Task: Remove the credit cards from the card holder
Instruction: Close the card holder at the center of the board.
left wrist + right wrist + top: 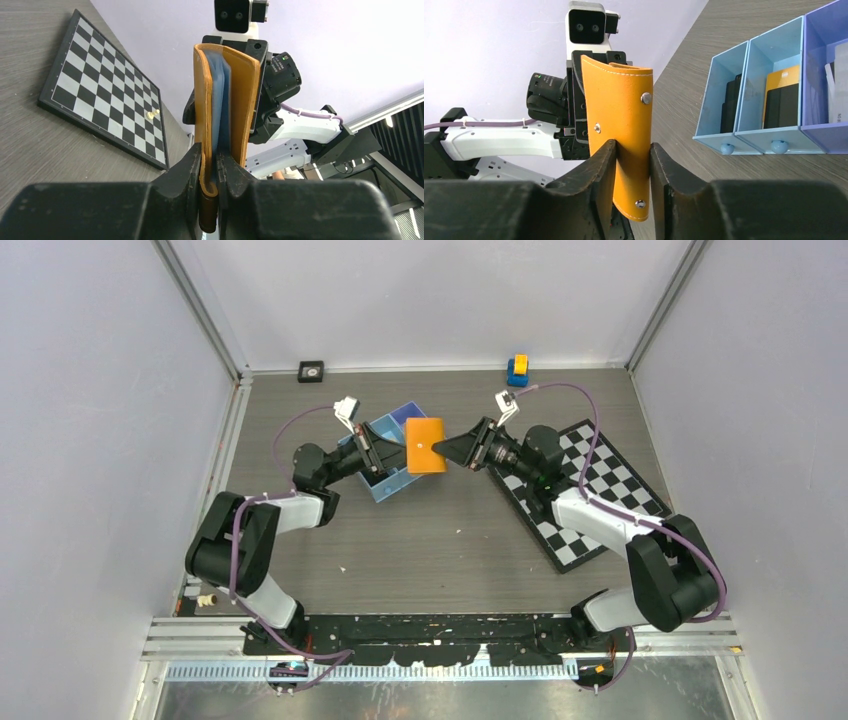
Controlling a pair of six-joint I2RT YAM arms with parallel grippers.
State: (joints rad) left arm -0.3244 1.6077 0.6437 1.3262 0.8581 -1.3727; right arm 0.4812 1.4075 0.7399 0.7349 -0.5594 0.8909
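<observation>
Top external view shows the desk [440, 560] with a chessboard [590, 490] lying toward its right edge and a blue three-compartment tray [392, 485] left of centre, nearer the far edge. The card holder [425, 445] is lifted off the desk just beside the tray's right end, between the two arms.

The left end effector [398, 447] is clamped narrow on the holder's left edge and the right end effector [448, 448] on its right edge, so both carry it at once. In the left wrist view the holder stands on edge, slightly parted, with the pale blue credit cards [218, 110] sandwiched between its orange covers. The left fingers [192, 165] pinch the near edge, and whether they grip both covers or only one with the cards cannot be told. The right wrist view shows that arm's fingers [604, 160] squeezing the outer leather, with small metal snaps [646, 97] on the same face.

The step in hand looks like opening the holder to reach the cards. It would likely go best if one end effector holds a single cover firmly while the other lets go and re-grips the cards' exposed edge, not the leather. The pull should then run straight along the pocket. Squeezing both covers together would probably trap the cards. A shallow pinch risks slipping off their thin edge.
</observation>
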